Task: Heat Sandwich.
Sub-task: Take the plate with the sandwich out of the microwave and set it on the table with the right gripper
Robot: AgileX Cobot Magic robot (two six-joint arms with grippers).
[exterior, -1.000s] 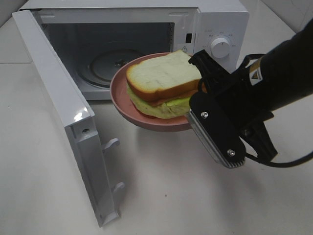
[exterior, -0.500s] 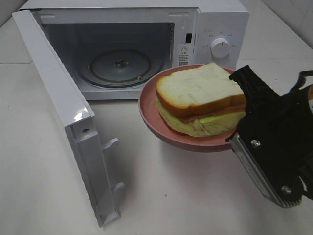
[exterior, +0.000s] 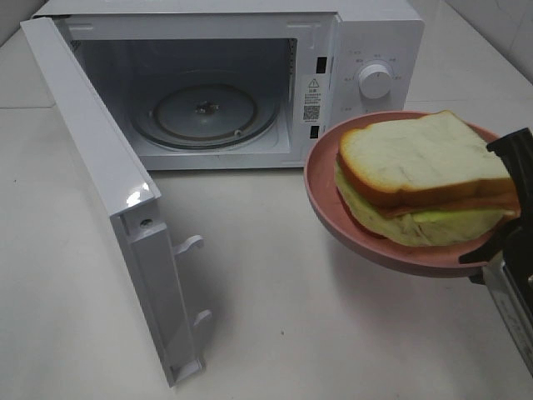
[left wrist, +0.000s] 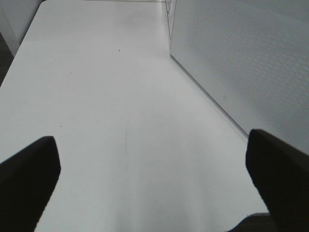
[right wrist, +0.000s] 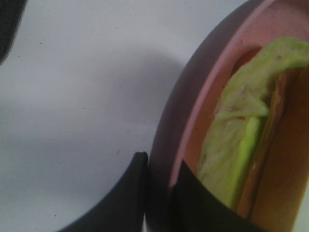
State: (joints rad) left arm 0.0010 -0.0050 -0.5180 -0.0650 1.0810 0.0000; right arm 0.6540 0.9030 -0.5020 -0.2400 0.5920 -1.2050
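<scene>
The sandwich (exterior: 425, 179), white bread over a pale green layer, lies on a round pink plate (exterior: 329, 204) held in the air right of the microwave's opening. My right gripper (exterior: 504, 242) is shut on the plate's right rim at the picture's edge. The right wrist view shows its fingers (right wrist: 130, 193) pinching the rim of the plate (right wrist: 169, 145), with the sandwich (right wrist: 241, 150) just inside. The white microwave (exterior: 366, 33) stands open, its glass turntable (exterior: 204, 112) bare. My left gripper (left wrist: 154, 193) is open over bare table, outside the high view.
The microwave door (exterior: 108, 192) swings out to the left toward the table's front. Its outer face (left wrist: 241, 63) runs beside my left gripper. White tabletop (exterior: 275, 308) lies in front of the microwave.
My right gripper has carried the plate and sandwich to the right and nearer the camera, away from the microwave's opening, uncovering the turntable. The left gripper stays open.
</scene>
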